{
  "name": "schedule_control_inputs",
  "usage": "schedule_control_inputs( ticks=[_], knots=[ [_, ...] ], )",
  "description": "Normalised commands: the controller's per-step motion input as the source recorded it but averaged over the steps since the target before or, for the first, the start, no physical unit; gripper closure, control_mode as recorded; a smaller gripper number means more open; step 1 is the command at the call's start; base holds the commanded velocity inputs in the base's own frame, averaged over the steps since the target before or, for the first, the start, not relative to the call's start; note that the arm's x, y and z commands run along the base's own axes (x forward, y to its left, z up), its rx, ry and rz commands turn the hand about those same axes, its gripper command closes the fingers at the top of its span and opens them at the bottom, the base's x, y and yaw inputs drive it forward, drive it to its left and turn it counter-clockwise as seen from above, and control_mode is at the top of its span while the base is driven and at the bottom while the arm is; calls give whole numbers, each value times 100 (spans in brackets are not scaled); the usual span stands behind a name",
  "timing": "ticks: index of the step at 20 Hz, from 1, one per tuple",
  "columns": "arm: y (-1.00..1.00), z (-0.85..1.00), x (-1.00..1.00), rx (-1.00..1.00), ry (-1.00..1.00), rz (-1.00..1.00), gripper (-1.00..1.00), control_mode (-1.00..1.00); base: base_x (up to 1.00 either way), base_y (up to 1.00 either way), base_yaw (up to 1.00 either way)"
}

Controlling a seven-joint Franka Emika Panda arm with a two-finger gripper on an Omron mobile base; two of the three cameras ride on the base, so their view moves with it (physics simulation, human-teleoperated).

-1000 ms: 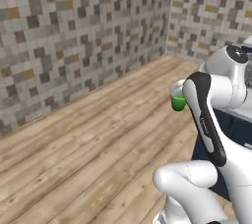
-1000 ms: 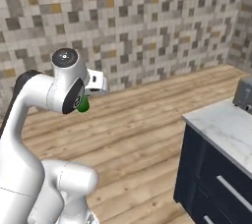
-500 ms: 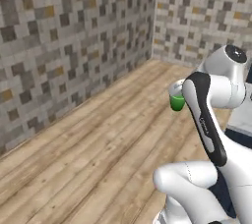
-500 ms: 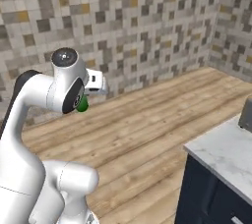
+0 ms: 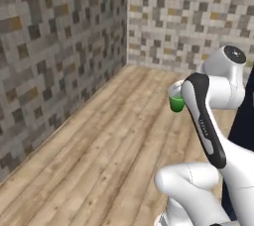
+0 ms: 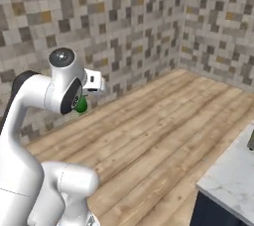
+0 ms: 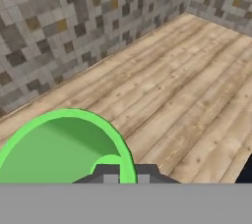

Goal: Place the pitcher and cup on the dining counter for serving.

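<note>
The cup (image 7: pixel 59 149) is bright green and plain, and I look down into it in the hand view. My gripper (image 7: pixel 127 175) is shut on the near side of its rim. From the left base view the cup (image 5: pixel 176 104) hangs in the air just left of the arm's dark-trimmed link, well above the wooden floor. The right base view has the cup (image 6: pixel 81 105) peeking out beneath the white hand. The pitcher is out of view. I cannot tell whether the marble-topped unit (image 6: pixel 229 183) at the lower right is the dining counter.
A wooden plank floor (image 5: pixel 99 160) spreads out in front of the base. Stone-mosaic walls (image 6: pixel 129 27) meet in a corner ahead. The marble-topped unit has a dark navy front, and a small dark object (image 6: pixel 251 141) stands at its right edge.
The whole picture has shifted in both base views, so the base has turned: the wall corner now sits nearer the middle. The arm's pose and its hold on the cup are unchanged.
</note>
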Motion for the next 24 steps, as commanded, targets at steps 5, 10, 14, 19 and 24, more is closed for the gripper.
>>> schedule_control_inputs(
  ticks=[5, 10, 14, 19, 24],
  knots=[
    [0, 0, 0, 0, 0, 0, 100, 100, 100, 3, -42],
    [0, 0, 0, 0, 0, 0, 100, 100, 100, 2, -45],
    [0, 0, 0, 0, 0, 0, 100, 100, 100, 8, -48],
    [0, 0, 0, 0, 0, 0, 100, 100, 100, 20, -47],
    [0, 0, 0, 0, 0, 0, 100, 100, 100, 41, -48]
  ],
)
